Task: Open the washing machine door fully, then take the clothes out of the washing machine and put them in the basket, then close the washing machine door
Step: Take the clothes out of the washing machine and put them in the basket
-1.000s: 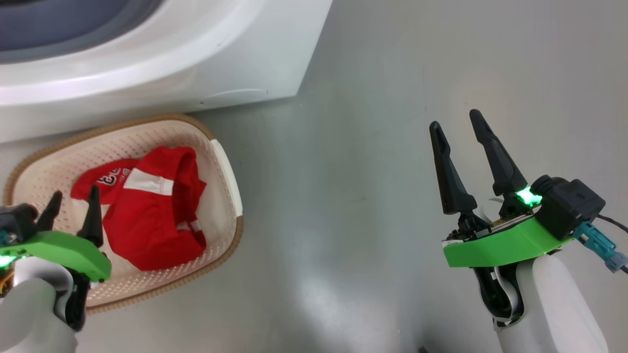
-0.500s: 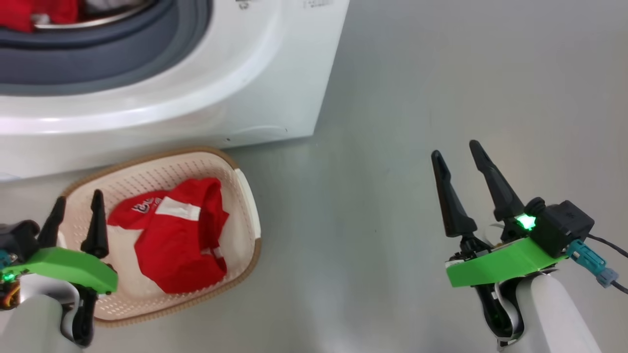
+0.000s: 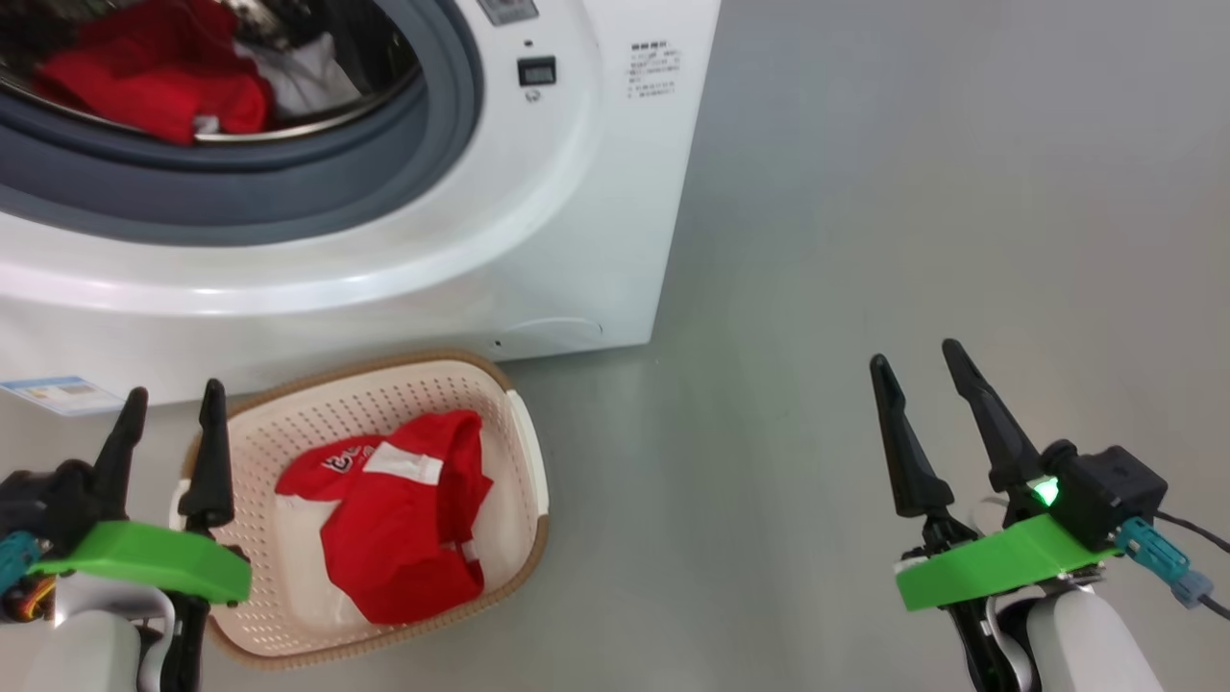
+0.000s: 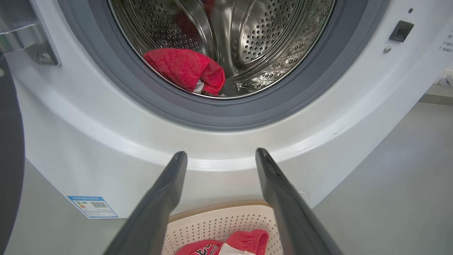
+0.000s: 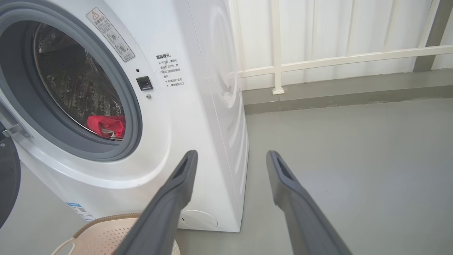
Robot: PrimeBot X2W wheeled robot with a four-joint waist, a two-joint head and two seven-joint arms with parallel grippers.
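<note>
At nine o'clock of the left wrist view, washing machine door [image 4: 9, 159]: a dark glossy edge, standing clear of the opening. In the head view, at eight o'clock, blue energy sticker [image 3: 58, 394] low on the white front. Just right of it, left gripper [image 3: 173, 399], jaws spread wide, nothing between them, hovering over the nine o'clock rim of the basket [image 3: 317, 423]. At eleven o'clock, clothes [image 3: 144, 91] inside the steel drum [image 4: 254, 35]: a red heap with white fabric at its three o'clock side, ringed by the grey gasket [image 3: 288, 197]. Basket on the floor [image 3: 865, 192] at seven o'clock, close against the foot of the washing machine [image 3: 577, 192]; touching or not, cannot tell. Inside it, red garment [image 3: 404, 538] with a white panel and lettering, lying toward the basket's three o'clock side, bare perforated bottom showing at nine. At four o'clock, well apart from basket and machine, right gripper [image 3: 916, 358], fingers pointing toward twelve, jaws likewise parted wide and empty, above bare grey floor. At one o'clock of the right wrist view, white railing [image 5: 336, 58] beyond the machine.
</note>
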